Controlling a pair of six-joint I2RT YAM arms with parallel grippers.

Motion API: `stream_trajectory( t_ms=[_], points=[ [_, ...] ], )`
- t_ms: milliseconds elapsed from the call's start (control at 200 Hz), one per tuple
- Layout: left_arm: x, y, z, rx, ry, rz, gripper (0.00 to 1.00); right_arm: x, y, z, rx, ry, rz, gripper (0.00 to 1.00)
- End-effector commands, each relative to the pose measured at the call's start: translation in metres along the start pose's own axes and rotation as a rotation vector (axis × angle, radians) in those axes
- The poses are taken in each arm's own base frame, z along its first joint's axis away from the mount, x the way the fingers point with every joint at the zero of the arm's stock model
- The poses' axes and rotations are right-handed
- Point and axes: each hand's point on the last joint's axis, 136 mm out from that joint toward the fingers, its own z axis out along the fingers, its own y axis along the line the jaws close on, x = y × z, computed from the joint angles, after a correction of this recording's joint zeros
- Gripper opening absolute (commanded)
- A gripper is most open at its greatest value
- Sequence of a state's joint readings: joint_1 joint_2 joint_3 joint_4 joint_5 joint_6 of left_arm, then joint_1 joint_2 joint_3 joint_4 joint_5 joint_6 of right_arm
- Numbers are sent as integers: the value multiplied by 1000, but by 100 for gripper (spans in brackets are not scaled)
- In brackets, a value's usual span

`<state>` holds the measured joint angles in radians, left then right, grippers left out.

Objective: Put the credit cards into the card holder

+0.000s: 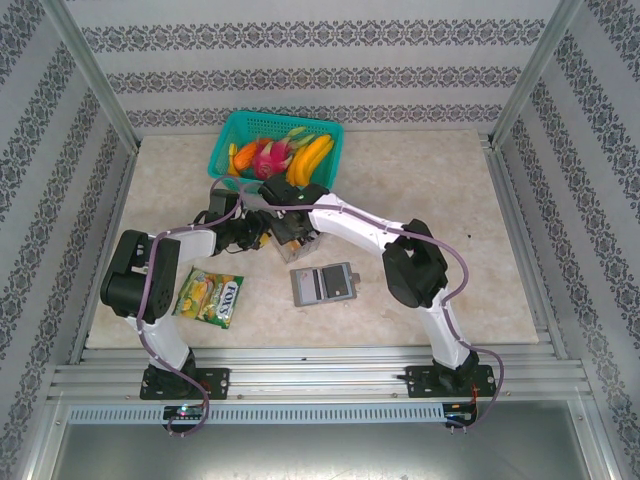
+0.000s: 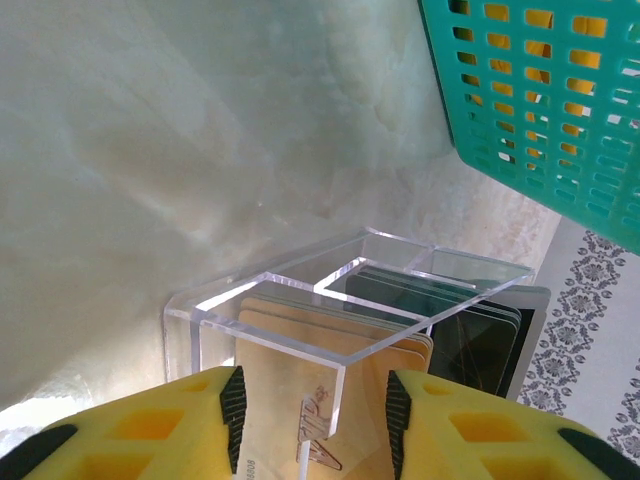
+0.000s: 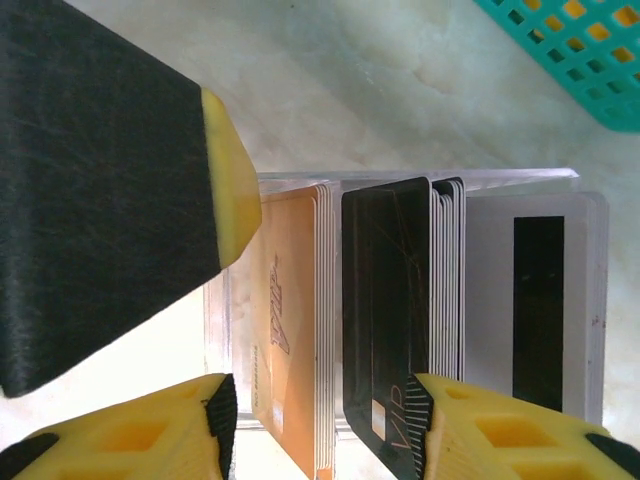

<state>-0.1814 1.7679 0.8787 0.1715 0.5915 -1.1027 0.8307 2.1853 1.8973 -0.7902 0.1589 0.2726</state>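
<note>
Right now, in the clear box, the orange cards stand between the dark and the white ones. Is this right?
No. The dark cards stand in the middle of the clear box, between the orange cards and the white cards, as the right wrist view shows.

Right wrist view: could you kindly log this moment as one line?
right hand open over cards in clear box | left hand at same box | grey wallet lies apart, untouched

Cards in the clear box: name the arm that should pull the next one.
Right, probably. The right gripper stands open astride the orange cards and dark cards, and the card holder lies nearer that arm. The left gripper sits low by the clear box.
</note>
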Motion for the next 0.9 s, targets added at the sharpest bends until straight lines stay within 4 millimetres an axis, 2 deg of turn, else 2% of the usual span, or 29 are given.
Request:
stream_trajectory(
  t_ms=[0,140,400,590,894],
  points=[
    [-1,-9,-3,44,-3,46,41,-10,-4,-17,53,-42,-51,50],
    [1,-10,1,42,21,48,41,-7,-4,-11,58,-11,-63,49],
    [3,13,6,-31,25,12,35,2,8,0,-9,24,-37,45],
    [5,23,9,-67,36,7,33,9,6,11,-6,55,-17,45],
    [6,30,13,-92,47,-8,31,8,1,19,-15,69,16,44]
  ],
)
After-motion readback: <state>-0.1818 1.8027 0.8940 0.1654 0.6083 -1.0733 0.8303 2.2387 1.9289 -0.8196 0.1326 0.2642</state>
